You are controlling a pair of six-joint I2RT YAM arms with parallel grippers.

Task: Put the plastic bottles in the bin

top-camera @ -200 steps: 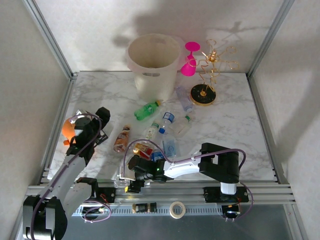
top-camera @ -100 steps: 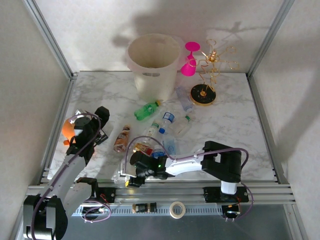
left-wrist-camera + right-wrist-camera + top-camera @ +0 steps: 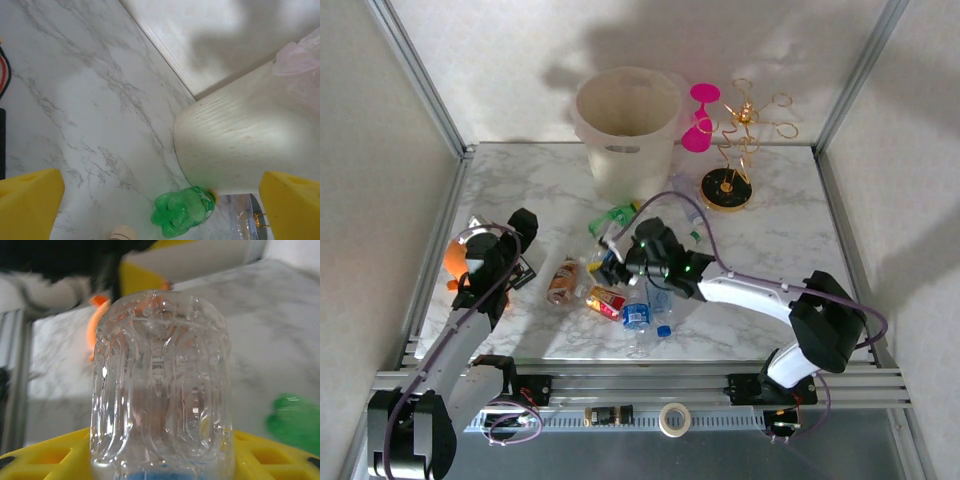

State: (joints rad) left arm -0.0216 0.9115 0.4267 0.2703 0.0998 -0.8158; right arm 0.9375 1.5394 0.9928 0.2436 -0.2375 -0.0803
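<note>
Right fingers [image 3: 50,457] are clenched on a clear bottle [image 3: 160,385]. They grip it across near its blue end, so the ribbed body juts out ahead of them. A crosswise hold like that probably leaves the free end able to tip down once it is over an opening.

The bin [image 3: 620,170] is at the far side of the worktop [image 3: 790,250]. It is tall with high walls. The held bottle is on the bin's near side, close to its foot and not yet over the rim. My judgement is that it needs more height before any release.

A green bottle [image 3: 185,217] lies on its side with its cap at the bin's foot, seemingly touching the wall. It probably rolled there and stopped.

Loose bottles [image 3: 637,315] are scattered nearer than the bin, under and beside the right arm. Brown, red-labelled and clear ones all lie flat, as round things will on a level top.

Left fingers [image 3: 30,200] are released and spread wide with nothing between them. They point toward the bin from well to its left, beside an orange plush [image 3: 453,258]. This looks like a parked pose that keeps the left arm clear of the right arm's route to the rim.
</note>
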